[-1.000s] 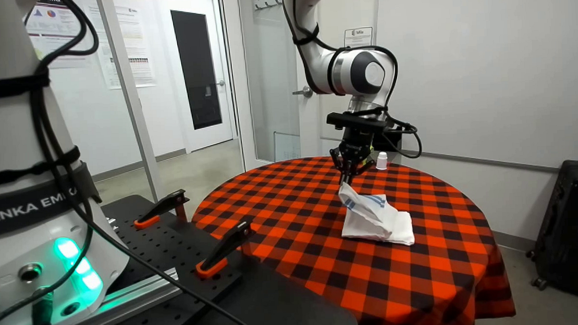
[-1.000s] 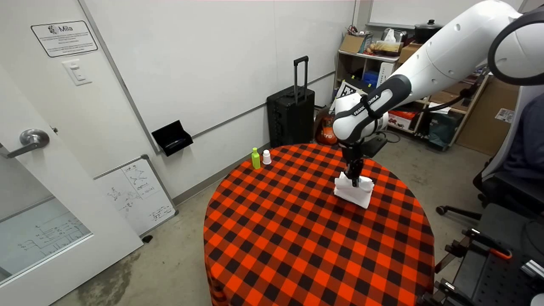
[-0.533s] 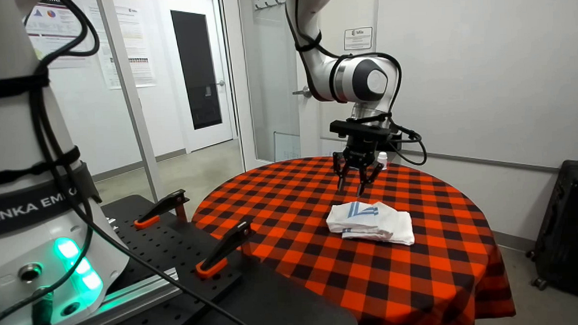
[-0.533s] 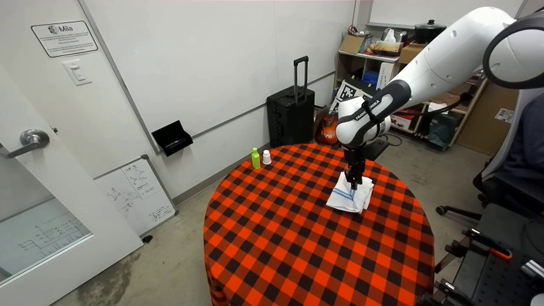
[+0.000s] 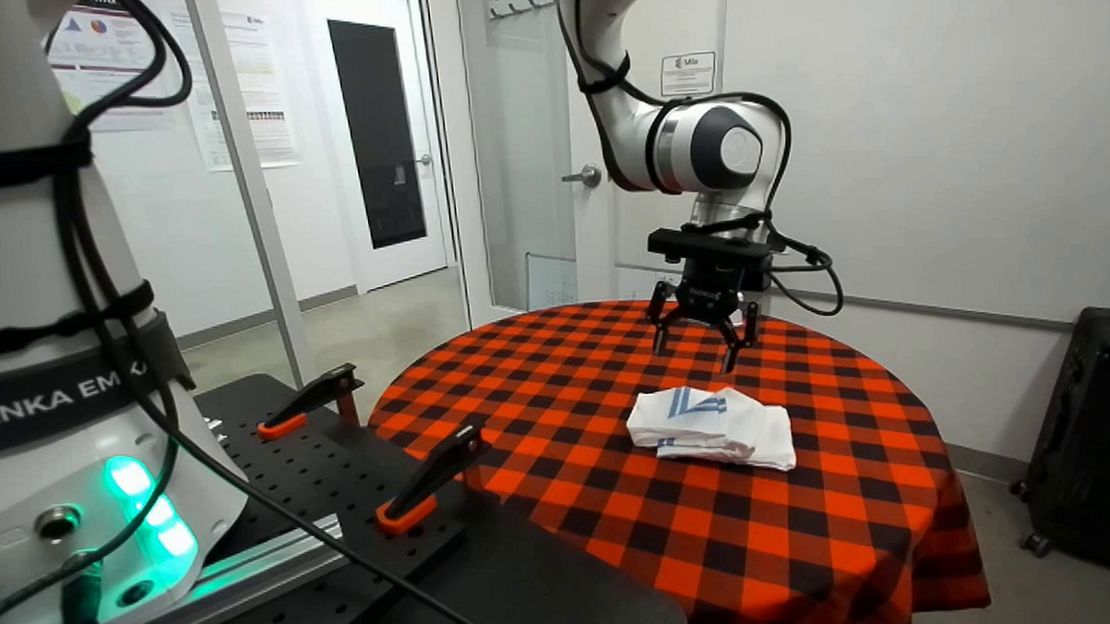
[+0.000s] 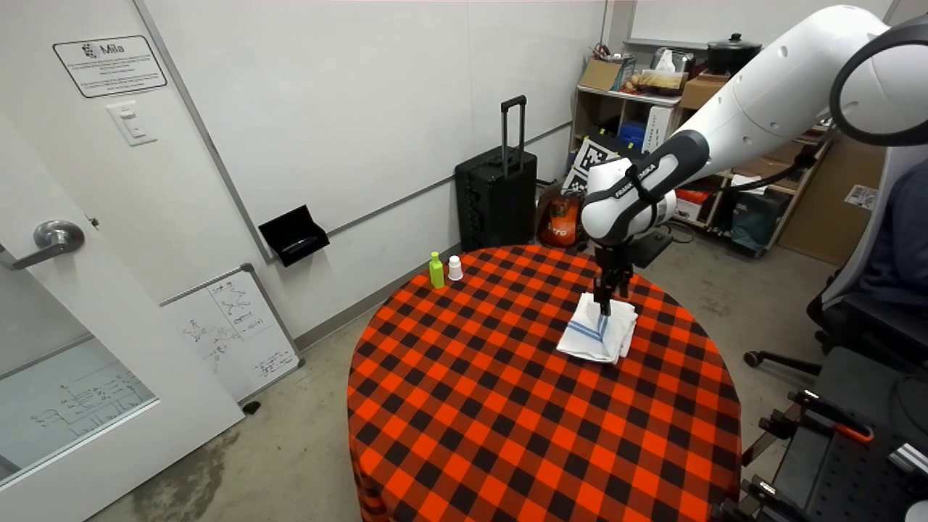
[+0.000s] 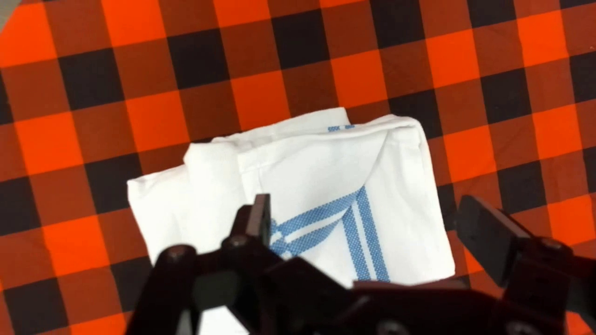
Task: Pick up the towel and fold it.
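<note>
Hand [image 5: 693,358] has spread wider above the towel [image 5: 709,427].

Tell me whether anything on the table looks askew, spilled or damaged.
Yes: the towel is folded unevenly. In the wrist view, under layers poke out past the top one at the left and upper edges, and the blue stripes bend sharply at a crease. No spill or damage shows.

White arm [image 6: 790,80], black cables [image 5: 70,213] strapped along it; black fingers [image 7: 489,237], apparently with screws [image 7: 551,243].
</note>
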You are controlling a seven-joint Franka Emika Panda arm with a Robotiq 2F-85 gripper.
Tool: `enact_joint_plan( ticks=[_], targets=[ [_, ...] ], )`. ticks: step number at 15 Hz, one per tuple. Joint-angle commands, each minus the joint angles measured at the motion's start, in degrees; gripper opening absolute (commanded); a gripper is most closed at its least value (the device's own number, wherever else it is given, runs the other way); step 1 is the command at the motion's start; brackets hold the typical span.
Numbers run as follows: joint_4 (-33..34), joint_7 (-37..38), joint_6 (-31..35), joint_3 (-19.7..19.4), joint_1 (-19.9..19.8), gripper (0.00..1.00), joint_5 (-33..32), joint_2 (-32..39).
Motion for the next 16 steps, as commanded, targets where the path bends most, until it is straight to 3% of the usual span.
enact_joint_plan(
  ticks=[1,6,8,13,16],
  targets=[
    [-1.57,-1.94,-3.29,0.23,-2.90,1.00,2.44,-5.24],
    [-6.19,-6.87,-14.43,2.39,-9.25,1.00,13.50,-16.10],
    [-9.38,-12.12,-18.18,2.63,-11.26,1.00,18.54,-21.71],
    [-16.53,-20.88,-23.66,-1.69,-10.26,1.00,19.15,-32.99],
    [-21.14,-24.33,-22.38,-4.10,-8.43,1.00,17.98,-38.84]
  ],
)
